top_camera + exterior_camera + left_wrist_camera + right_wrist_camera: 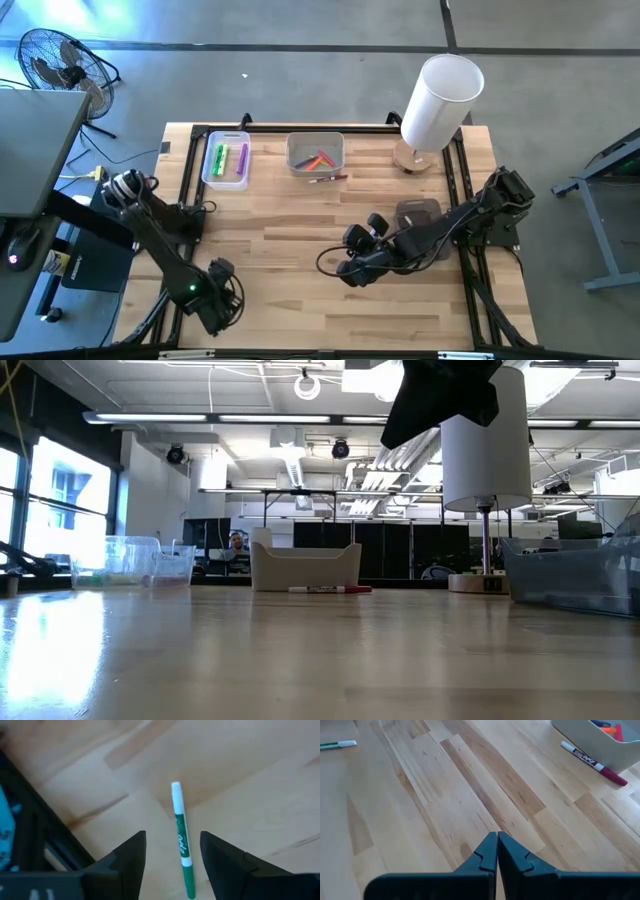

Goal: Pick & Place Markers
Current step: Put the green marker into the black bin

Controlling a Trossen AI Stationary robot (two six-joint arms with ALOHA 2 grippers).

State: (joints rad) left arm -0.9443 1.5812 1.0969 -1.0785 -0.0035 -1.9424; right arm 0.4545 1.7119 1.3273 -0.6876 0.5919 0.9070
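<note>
Desk: pale wooden planks (300, 290) inside a black frame; the grey bin (316, 152) at its far edge serves as landmark for every place below.
Grey bin: open-topped, holding orange and red markers (319, 160); in the low view it shows as a pale box (305, 566) mid-table.
Red-capped marker: white body, red cap (327, 178), lying flat on the desk just in front of the grey bin; also seen in the low view (330, 590) and the right wrist view (594, 763), close against the bin's wall.
Clear bin: just to the left of the grey bin (226, 160), holding green and purple markers.
Green marker: white body with green cap and print (182, 837), lying flat on the desk far from the grey bin, at the near left corner; it lies between the left jaws and is not pinched.
Left gripper: low over the near left part of the desk (172, 857), well away from the grey bin; jaws spread, one on each side of the green marker.
Right gripper: over the middle of the desk (497, 851), nearer than the grey bin and slightly right of it; jaws pressed together, holding nothing.
White cylinder: upright on a round wooden base (438, 100), to the right of the grey bin.
Dark tray: on the desk (418, 212), to the right of the grey bin and nearer, partly under the right arm.
</note>
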